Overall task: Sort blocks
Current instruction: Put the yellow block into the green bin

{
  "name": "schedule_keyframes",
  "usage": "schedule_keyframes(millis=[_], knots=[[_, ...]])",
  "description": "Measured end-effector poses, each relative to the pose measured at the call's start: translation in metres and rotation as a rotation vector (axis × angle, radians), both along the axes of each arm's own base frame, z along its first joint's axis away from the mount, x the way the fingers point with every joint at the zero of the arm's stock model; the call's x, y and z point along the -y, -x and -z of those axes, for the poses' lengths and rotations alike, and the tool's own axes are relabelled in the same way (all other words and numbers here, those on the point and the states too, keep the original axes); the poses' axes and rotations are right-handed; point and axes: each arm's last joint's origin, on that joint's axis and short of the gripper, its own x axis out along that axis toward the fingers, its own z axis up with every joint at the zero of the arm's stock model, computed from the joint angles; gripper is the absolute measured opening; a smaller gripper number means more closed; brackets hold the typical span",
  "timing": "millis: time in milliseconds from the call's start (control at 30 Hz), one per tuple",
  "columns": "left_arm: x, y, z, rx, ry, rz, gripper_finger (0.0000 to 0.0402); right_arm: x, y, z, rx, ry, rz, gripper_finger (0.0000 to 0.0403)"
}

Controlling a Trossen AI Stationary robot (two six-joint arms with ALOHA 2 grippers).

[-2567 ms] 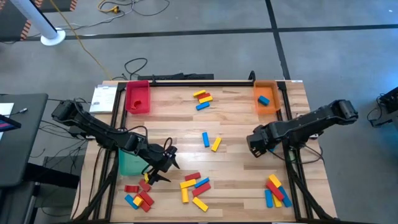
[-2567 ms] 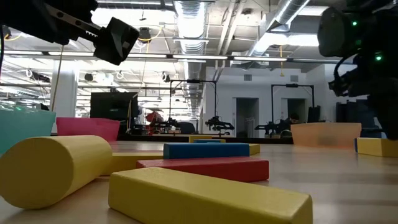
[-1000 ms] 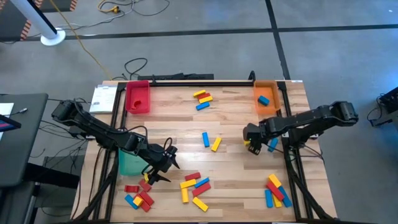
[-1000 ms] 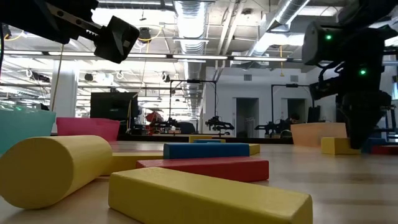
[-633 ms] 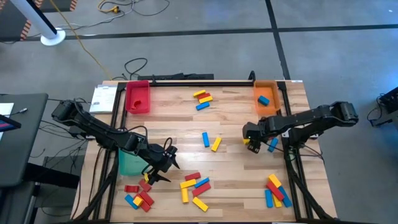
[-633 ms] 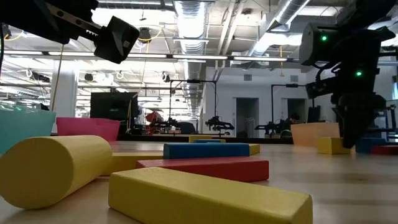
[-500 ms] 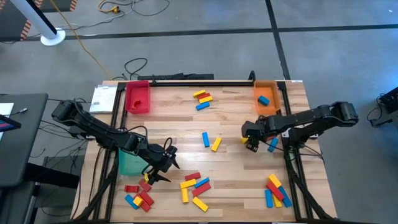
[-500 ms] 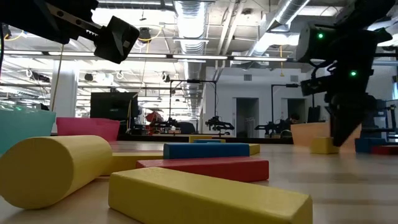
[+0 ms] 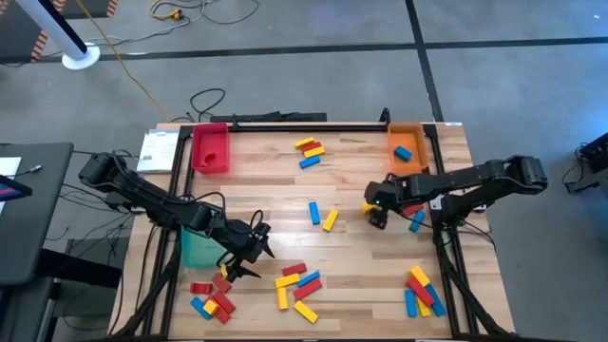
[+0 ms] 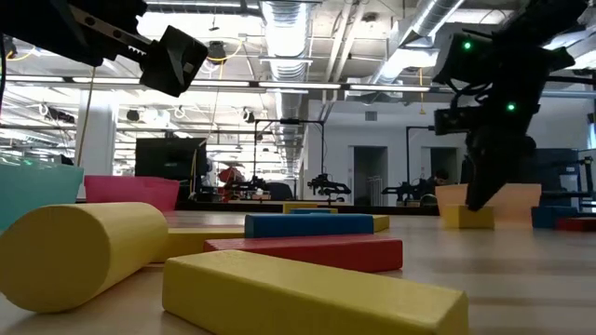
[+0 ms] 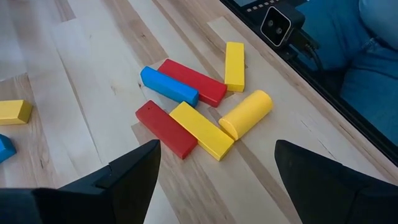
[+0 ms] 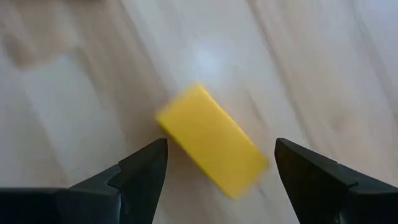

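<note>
On the pale plank-grained wooden surface (image 9: 351,180), high view: rectangular bars in solid red, yellow and blue lie in scattered clusters, the blocks (image 9: 296,285) thickest near the front edge. A red tray (image 9: 210,149) and an orange tray (image 9: 407,147) sit at the far corners, a green tray (image 9: 198,249) at the left edge. The left hand (image 9: 249,255) hangs beside the green tray; the right hand (image 9: 376,215) is low, right of centre.

Low view: the right hand (image 10: 484,191) stands over a yellow block (image 10: 467,217) lying flat.

Left wrist view: left hand (image 11: 214,165) spread wide, holding nothing, above a heap of smooth bars and one yellow cylinder (image 11: 245,114).

Right wrist view: right hand (image 12: 221,163) spread wide, its fingers either side of the yellow block (image 12: 211,140), not touching it.
</note>
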Motion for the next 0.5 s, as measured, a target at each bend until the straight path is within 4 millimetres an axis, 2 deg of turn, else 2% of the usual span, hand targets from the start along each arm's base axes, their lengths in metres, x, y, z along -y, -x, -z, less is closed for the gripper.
schedule_keyframes(millis=[200,500], knots=[[0.0,0.0,0.0,0.0,-0.001,0.0,0.0308,0.0004,-0.0053,-0.0021,0.083,-0.053,0.094,0.0313],[0.0,0.0,0.0,0.001,0.0,0.0,0.0308,0.0004,-0.007,-0.0029,0.033,0.077,-0.202,0.0313]])
